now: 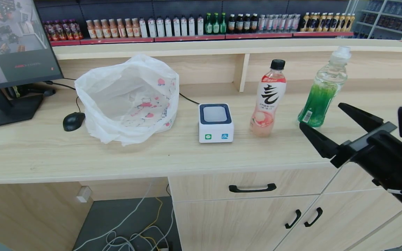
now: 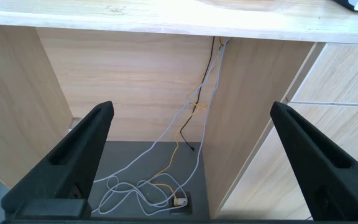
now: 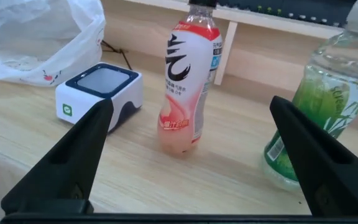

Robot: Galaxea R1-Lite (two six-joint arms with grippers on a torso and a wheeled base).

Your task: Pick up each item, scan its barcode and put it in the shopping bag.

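Needs the right gripper (image 1: 321,115), spread wide and empty, far nearer than the left gripper (image 2: 190,109), wide too; points straight at the upright pink bottle (image 3: 188,93), green bottle (image 3: 319,109) just beside.

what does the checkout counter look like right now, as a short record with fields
shopping bag: open, on the left part of the counter, nothing seen inside
scanner: white box between bag and pink bottle
pink bottle: upright, capped, right of scanner
green bottle: upright, right of pink bottle
right gripper: jaws open, empty, by the counter's front edge near green bottle
left gripper: jaws open, empty, low, facing cables under the counter
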